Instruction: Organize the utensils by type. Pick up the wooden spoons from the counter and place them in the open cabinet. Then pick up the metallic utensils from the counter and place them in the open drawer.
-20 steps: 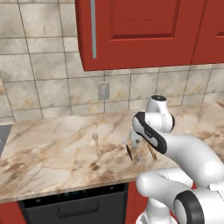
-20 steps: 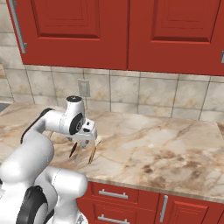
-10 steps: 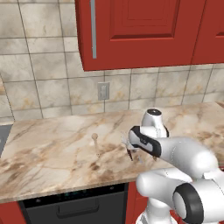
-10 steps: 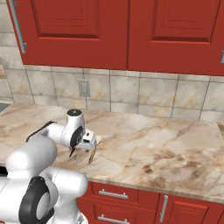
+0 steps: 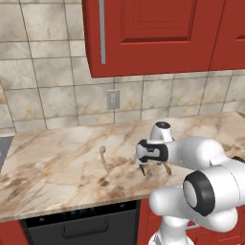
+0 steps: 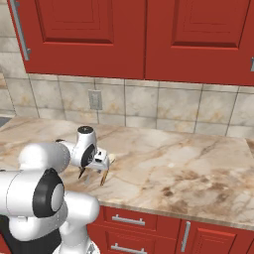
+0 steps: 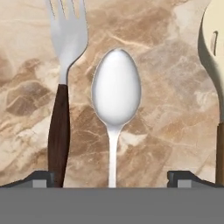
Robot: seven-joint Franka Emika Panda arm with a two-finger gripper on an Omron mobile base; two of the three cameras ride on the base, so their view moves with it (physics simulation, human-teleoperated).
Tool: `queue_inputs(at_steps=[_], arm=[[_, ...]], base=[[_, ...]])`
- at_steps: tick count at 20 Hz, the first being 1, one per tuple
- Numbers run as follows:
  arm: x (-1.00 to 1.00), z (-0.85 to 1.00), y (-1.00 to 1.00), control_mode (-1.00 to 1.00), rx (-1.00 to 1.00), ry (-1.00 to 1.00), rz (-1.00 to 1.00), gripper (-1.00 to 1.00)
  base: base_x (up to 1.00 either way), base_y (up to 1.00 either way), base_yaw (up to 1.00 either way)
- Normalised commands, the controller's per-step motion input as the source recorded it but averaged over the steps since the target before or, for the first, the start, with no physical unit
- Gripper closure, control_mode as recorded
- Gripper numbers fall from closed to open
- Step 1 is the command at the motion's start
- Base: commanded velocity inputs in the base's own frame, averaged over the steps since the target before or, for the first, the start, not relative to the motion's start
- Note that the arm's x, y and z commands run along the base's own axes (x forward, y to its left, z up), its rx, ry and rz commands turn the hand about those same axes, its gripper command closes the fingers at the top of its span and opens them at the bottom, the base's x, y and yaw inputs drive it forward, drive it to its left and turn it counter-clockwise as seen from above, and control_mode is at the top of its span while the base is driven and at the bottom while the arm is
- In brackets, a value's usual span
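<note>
Gripper [image 5: 154,170] low over the counter [image 5: 57,162], jaws spread wide, nothing held. In the right base view, gripper [image 6: 93,176] over the middle of the counter's [image 6: 188,168] depth, fingers pointing down at the stone.

Seen from the hand: silver spoon [image 7: 115,100] centred between the two dark fingertips [image 7: 39,177], bowl away from the camera, thin handle running back toward the hand. Just to one side, silver fork [image 7: 61,109] with a dark brown handle, roughly parallel to the spoon, apart from it. On the other side, at the frame edge — wooden spoon with orange-brown handle [image 7: 213,65], pale bowl partly cut off. All three flat on the marbled counter [image 7: 166,109]. Fingertips standing outside the fork on one side and close by the wooden spoon's handle on the other; whether touching the stone, cannot tell.

Farther along the counter in the left base view, well apart from the gripper — pale wooden spoon [image 5: 104,157], lying alone below a wall outlet [image 5: 113,99].

Above, red wall cabinet door [image 5: 143,33] with a long grey bar handle [image 5: 101,31]. Red base units with silver handles under the counter in the right base view [image 6: 149,228].
</note>
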Motion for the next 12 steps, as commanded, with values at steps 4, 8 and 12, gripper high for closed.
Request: queue_inputs(at_steps=[4,8,12], arm=[[0.18,-0.39,0.0,-1.0,0.0,0.01,0.0,-1.0],[0.16,-0.45,0.0,-1.0,0.0,0.0,0.0,-1.0],[0.16,-0.46,0.0,-1.0,0.0,0.0,0.0,-1.0]], base=[[0.0,0.0,0.0],[0.0,0.0,0.0],[0.0,0.0,0.0]])
